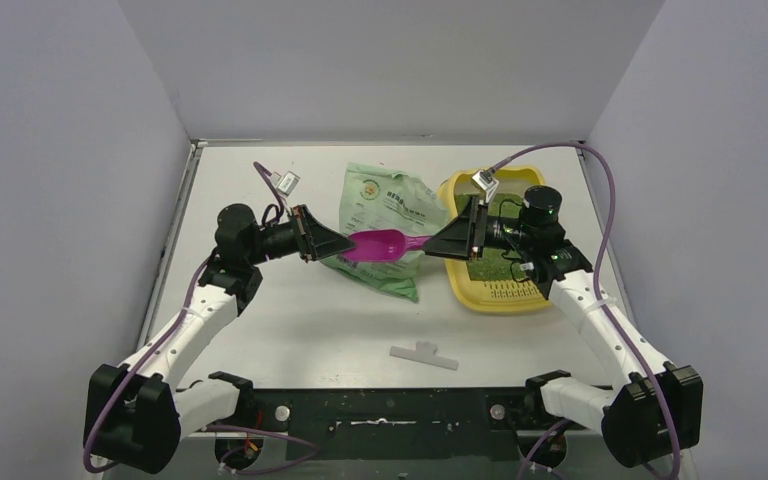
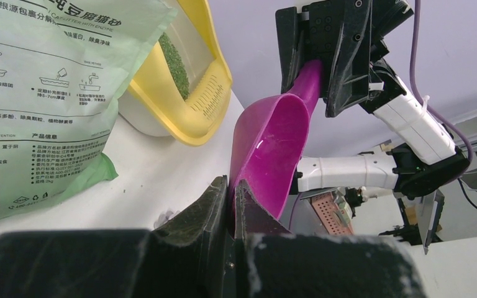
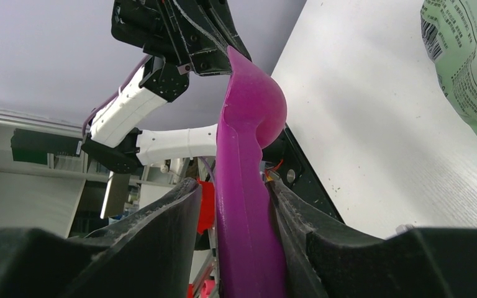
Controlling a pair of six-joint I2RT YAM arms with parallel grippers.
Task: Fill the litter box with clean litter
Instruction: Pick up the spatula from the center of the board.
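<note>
Litter box (image 1: 500,300), a shallow yellow tray with a wide rim, is seen at 2 o'clock on the table (image 1: 290,330). Its slotted grille is at the 6 o'clock end, and clean litter (image 1: 495,268) is spread green inside. A magenta scoop (image 1: 378,245) is held level between the arms, with the left fingers (image 2: 205,205) closed tight on its bowl rim. The right wrist view shows the handle between the part-open right fingers (image 3: 161,217), with a slim gap on one side; a firm grip cannot be told. The green bag (image 2: 37,93) print is legible only from the left wrist.
</note>
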